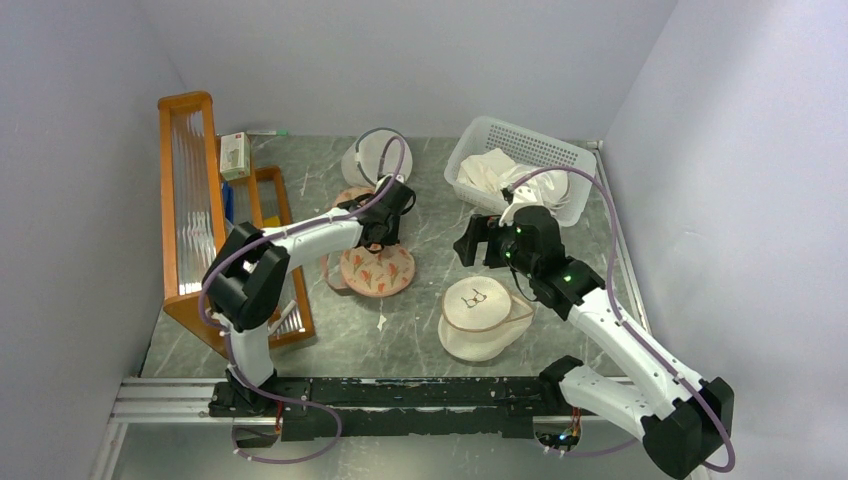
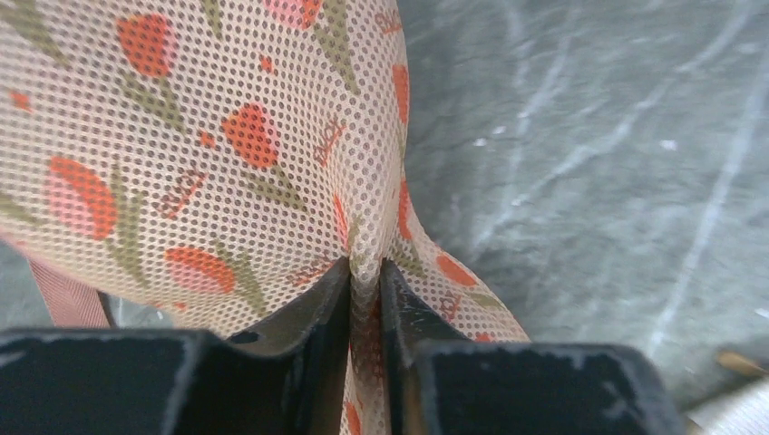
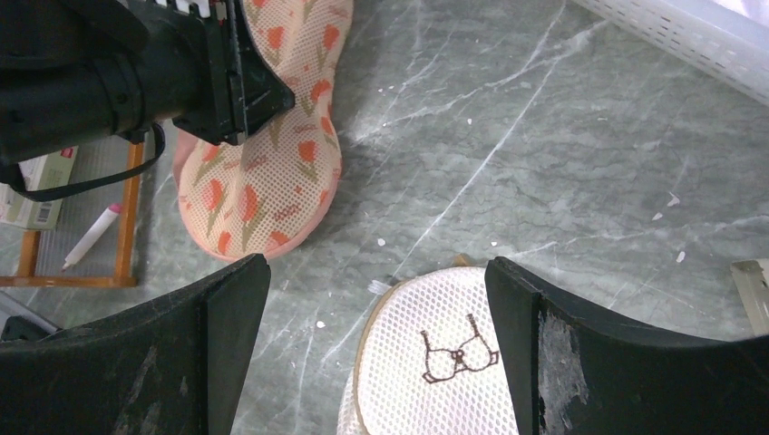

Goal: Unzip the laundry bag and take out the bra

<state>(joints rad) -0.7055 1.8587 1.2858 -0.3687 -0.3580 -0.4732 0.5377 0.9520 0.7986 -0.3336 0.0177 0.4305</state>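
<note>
The peach laundry bag (image 1: 378, 270) with its red-orange print lies on the grey marbled worktop (image 1: 420, 335), left of the middle. One lobe points toward the near edge and the other toward the far wall. The left tool (image 2: 365, 267) is closed on the bag. Its two dark fingers (image 2: 313, 304) pinch a raised fold of the mesh fabric at the narrow waist between the lobes (the wrist view shows the cloth squeezed into a thin ridge in the gap). A strip of pink trim shows at the bag's left edge in that view. The right tool (image 3: 376, 267) hangs above the worktop with its jaws spread wide and nothing between them, to the right of the bag. Below it, nearer the arm bases, sits a round cream pouch (image 1: 480, 318) with a black bra icon on top, well apart from the bag. A white basket (image 1: 468, 165) holding a white cloth (image 1: 492, 170) stands at the far right.
</note>
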